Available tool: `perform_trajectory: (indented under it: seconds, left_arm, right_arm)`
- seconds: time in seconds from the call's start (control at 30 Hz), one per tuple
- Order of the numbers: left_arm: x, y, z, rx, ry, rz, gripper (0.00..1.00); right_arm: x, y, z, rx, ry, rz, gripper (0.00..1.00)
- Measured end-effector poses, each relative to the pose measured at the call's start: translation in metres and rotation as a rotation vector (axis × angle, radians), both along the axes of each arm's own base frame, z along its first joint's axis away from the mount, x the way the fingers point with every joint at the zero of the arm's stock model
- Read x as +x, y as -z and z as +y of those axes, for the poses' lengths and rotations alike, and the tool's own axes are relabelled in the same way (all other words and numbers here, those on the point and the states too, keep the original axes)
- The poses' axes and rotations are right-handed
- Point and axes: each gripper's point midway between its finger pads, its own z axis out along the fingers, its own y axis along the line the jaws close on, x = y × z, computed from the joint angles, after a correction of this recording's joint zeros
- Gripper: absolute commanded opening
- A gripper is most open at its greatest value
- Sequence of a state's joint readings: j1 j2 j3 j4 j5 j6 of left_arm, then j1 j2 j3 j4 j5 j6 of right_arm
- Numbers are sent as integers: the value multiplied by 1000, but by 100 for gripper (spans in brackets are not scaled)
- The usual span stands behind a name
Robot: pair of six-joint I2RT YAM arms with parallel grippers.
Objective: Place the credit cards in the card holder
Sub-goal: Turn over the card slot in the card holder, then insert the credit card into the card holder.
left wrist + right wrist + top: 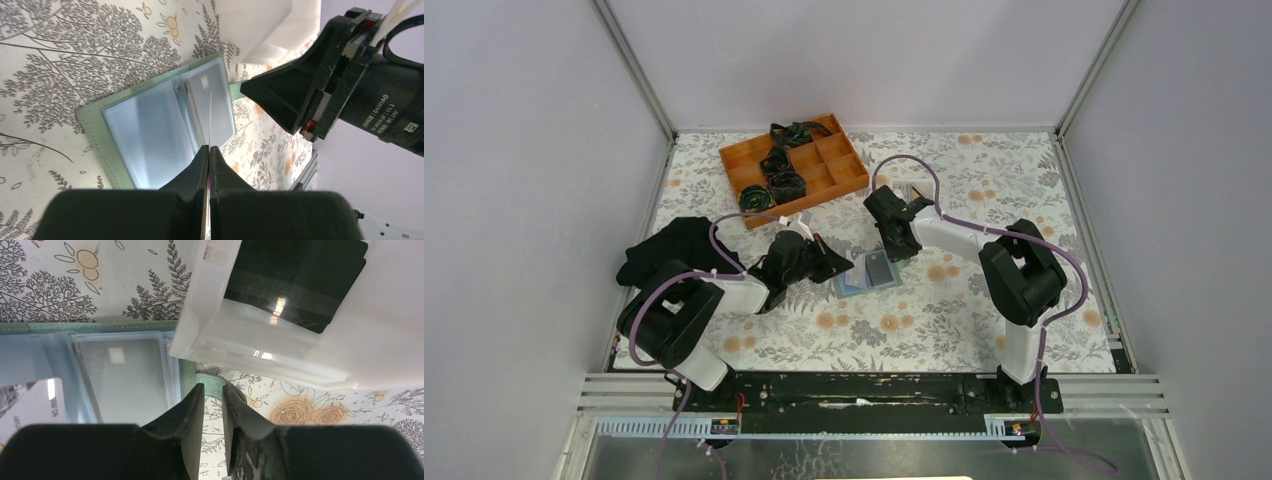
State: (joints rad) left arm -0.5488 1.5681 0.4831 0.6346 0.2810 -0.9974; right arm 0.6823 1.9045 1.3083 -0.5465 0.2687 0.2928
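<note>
White lettering is running across the black housing (386, 107) at the right of the left wrist view. "DAHAO" is showing, the smaller lines beneath too fine to read. Sideways print is showing on the pale card (31, 405), lower left of the right wrist view, too blurred to read.

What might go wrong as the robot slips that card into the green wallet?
The left gripper pinches a thin card that pokes past its tips, so it may bend or miss the sleeve. The right gripper meets the card holder only at its small tab, so the holder may slide. The white tray sits close and may get bumped.
</note>
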Motion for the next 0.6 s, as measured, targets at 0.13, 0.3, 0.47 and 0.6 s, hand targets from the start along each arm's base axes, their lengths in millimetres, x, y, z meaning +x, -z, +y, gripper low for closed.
perform_trajectory:
  seconds: [0.13,0.3,0.47,0.6]
  left_arm:
    - [5,4,5,18,-39,2,0]
    - [10,11,8,19,-91,24,0]
    - [9,26,7,22,-118,69,0]
    - [5,30,-1,2,-120,80,0]
  right_arm:
    - [0,-1,2,9,-4,3,27]
    - [-2,0,5,21,-12,13,27]
    - [-1,5,9,29,-22,26,27]
    - [-3,9,10,30,-25,41,26]
